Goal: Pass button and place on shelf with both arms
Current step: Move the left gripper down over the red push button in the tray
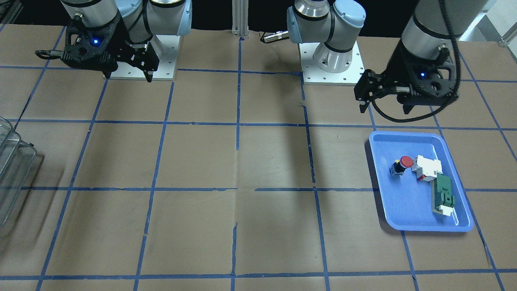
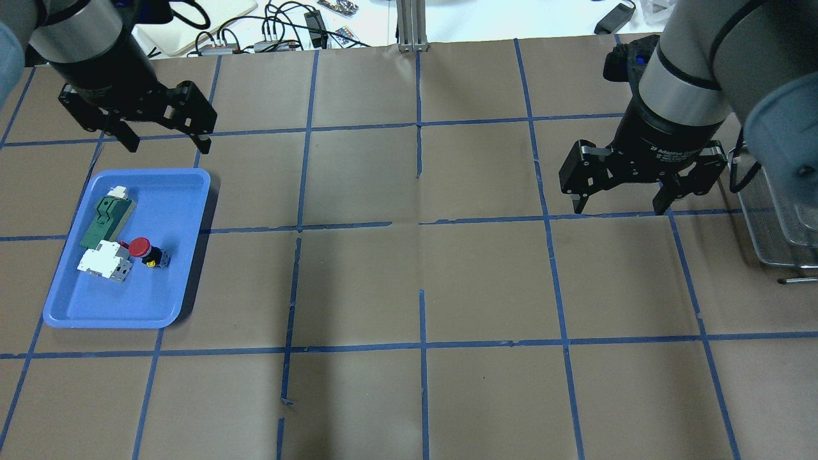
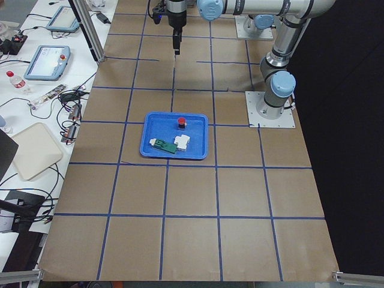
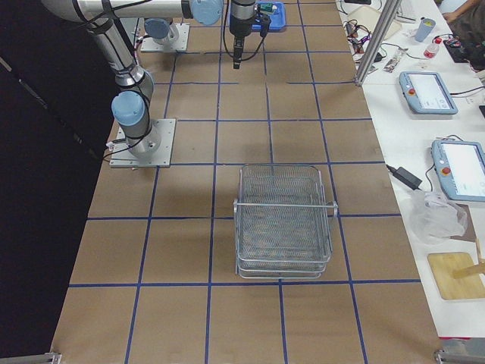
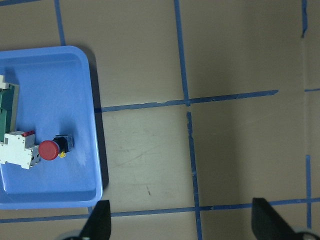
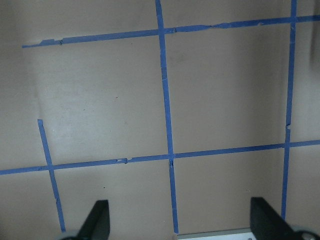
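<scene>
since the button [image 2: 146,249] stands in the blue tray [image 2: 160,204] and no end effector holds anything, i judge that the task is at its very start: the pick, the pass between the arms and the placing on the shelf are all left to do. going from the robot's left end of the tabletop [image 2: 422,275], the tray comes first. in it the button seems to stand upright, its red cap just beside a white block [image 2: 102,265], with a green flat part [image 2: 105,220] next to the block. the left end effector [image 2: 167,144] hangs just past the tray's edge, fingers spread, empty. well apart from it, the right end effector [image 2: 618,206] hangs spread and empty too. farthest, the wire shelf [image 4: 282,220] stands, and nothing shows inside it.
</scene>
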`<state>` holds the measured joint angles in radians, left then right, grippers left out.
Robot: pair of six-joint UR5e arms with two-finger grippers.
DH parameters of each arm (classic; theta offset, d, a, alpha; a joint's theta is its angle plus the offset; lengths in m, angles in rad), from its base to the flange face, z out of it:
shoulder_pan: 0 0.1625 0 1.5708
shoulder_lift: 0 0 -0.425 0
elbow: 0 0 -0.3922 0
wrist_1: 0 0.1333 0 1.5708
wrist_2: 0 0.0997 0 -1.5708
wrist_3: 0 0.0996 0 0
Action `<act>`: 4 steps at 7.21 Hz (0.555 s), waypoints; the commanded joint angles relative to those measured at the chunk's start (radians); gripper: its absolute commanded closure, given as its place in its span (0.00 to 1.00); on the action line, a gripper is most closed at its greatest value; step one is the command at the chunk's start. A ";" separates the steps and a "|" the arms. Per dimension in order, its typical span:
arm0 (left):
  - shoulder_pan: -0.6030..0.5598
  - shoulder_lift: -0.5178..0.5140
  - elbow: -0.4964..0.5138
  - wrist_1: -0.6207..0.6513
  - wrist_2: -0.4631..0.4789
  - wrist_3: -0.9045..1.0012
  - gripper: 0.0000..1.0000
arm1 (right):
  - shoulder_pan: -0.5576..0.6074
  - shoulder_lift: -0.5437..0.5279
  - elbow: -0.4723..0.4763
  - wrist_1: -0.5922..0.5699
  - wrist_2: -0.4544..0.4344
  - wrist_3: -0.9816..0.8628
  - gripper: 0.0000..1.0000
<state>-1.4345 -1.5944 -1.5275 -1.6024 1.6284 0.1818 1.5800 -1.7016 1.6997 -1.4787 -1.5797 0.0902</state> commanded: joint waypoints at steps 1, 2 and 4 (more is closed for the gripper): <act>0.132 -0.048 -0.011 0.027 0.008 0.176 0.00 | 0.000 -0.001 0.000 0.000 0.006 0.000 0.00; 0.185 -0.091 -0.014 0.057 0.005 0.215 0.00 | 0.000 0.000 0.001 0.000 0.007 0.000 0.00; 0.267 -0.168 -0.051 0.146 0.008 0.312 0.00 | 0.000 -0.001 0.000 0.000 0.007 -0.001 0.00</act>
<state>-1.2159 -1.7170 -1.5555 -1.5205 1.6341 0.4408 1.5800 -1.7024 1.7006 -1.4788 -1.5727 0.0902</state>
